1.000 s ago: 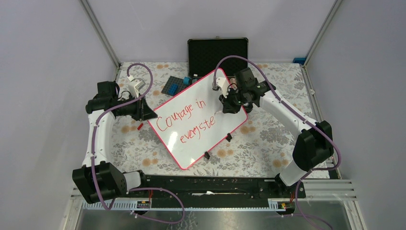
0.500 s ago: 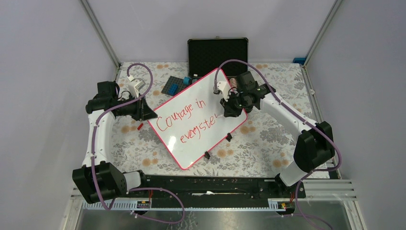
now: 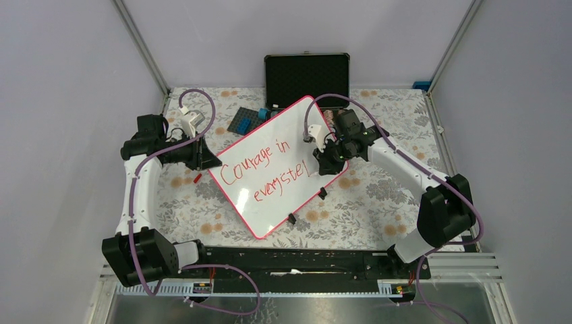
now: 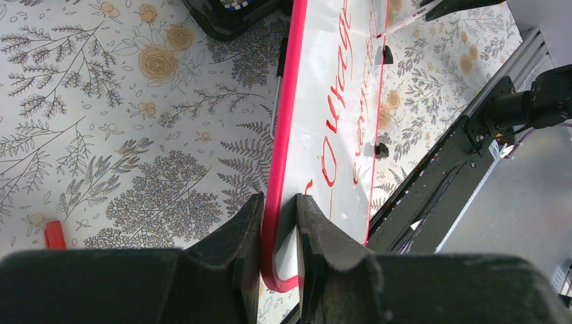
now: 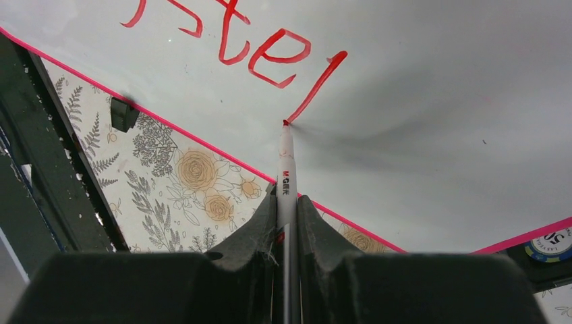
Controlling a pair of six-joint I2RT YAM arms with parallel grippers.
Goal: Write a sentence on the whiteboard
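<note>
Our right gripper [image 5: 287,202] is clenched on a marker [image 5: 286,158], whose red tip touches the whiteboard [image 5: 438,101] at the foot of a slanted stroke. Our left gripper [image 4: 280,209] pinches the board's pink frame near one corner. The board sits askew on the flowered table [image 3: 378,196] between the two grippers, and the sentence [image 3: 264,169] reads "Courage in every ste" plus that stroke. We judge the board light, stiff and slippery, so the frame is the place to grip it. Behind it an open black case [image 3: 307,77] shows dark lining, and poker chips by the board's edge.
</note>
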